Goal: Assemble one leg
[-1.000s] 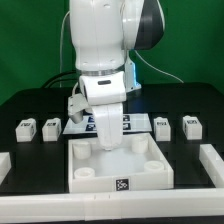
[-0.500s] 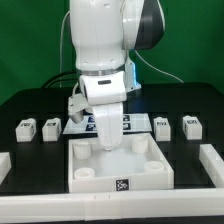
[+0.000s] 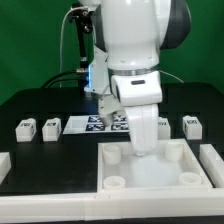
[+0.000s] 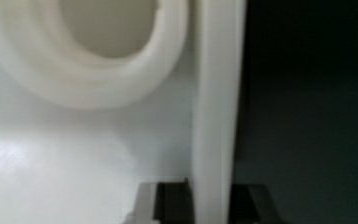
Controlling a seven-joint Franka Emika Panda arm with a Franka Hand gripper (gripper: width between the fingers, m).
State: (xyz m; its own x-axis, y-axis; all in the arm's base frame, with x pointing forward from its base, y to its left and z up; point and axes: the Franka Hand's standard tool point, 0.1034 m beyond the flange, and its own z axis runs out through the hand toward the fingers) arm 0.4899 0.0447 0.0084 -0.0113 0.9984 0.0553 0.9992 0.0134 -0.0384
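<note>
Exterior view: no leg is in hand. Two legs stand on the black table [image 3: 60,150] at the exterior view's right, just beyond the far corner of the tray [image 3: 165,172]. Two other legs [image 3: 50,127] stand side by side at the exterior view's left, well apart from the tray. The arm partly hides one of the right-hand legs. The marker board [image 3: 90,123] lies between the two groups.

Handling, as a judgement: a small hard plastic post, light and stiff, with smooth faces that may slip or twist. Take it across two opposite flat sides at mid-height, jaws square to the faces. Leave its end free for a socket [image 3: 114,184].

The gripper [image 3: 146,150] is down astride the tray's wall. Wrist view: the dark fingertips [image 4: 163,200] sit either side of a thin tray wall [image 4: 211,100], set narrow and apparently clamped on it. You would need to let go of the tray before going for a leg.
</note>
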